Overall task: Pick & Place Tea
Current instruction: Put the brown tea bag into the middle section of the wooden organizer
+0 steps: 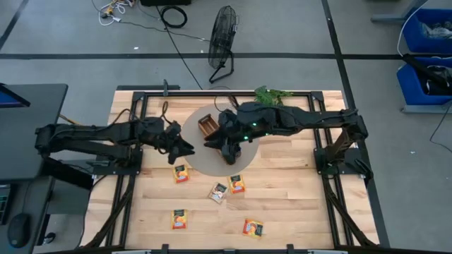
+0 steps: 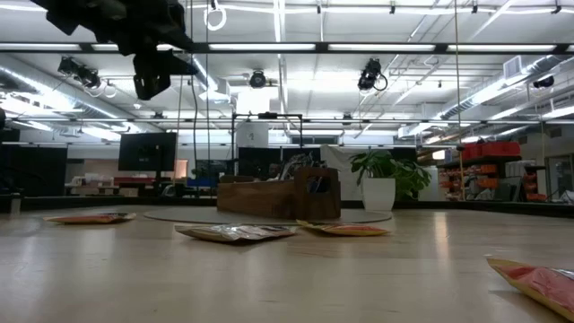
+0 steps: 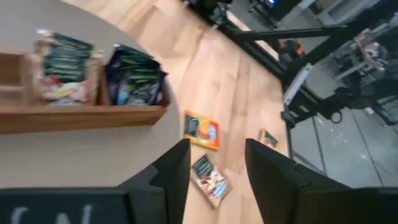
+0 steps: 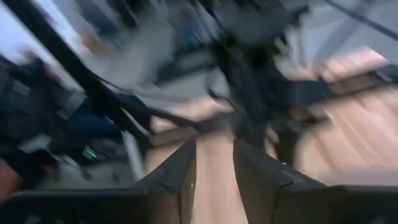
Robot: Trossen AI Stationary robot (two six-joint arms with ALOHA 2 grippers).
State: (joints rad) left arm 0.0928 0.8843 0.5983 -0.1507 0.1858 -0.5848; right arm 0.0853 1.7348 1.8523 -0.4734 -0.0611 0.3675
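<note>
Several tea sachets lie flat on the wooden table: orange ones [image 1: 181,173], [image 1: 236,185], [image 1: 179,219], [image 1: 253,228] and a pale one [image 1: 218,192]. The wooden tray [image 1: 208,125] stands on a round grey mat [image 1: 244,164]. In it a dark blue sachet [image 3: 134,78] and a pale one [image 3: 62,59] stand upright. My left gripper [image 1: 187,150] [image 3: 214,165] hovers open at the mat's left edge, with nothing between its fingers. My right gripper [image 1: 215,143] [image 4: 214,165] hangs above the mat beside the tray, a gap between its fingers and nothing in it.
A small green plant [image 1: 272,94] stands at the table's far edge, behind the tray. Black frame rails [image 1: 134,134] run along the table's left and right sides. Bare wood lies between the loose sachets and the near edge.
</note>
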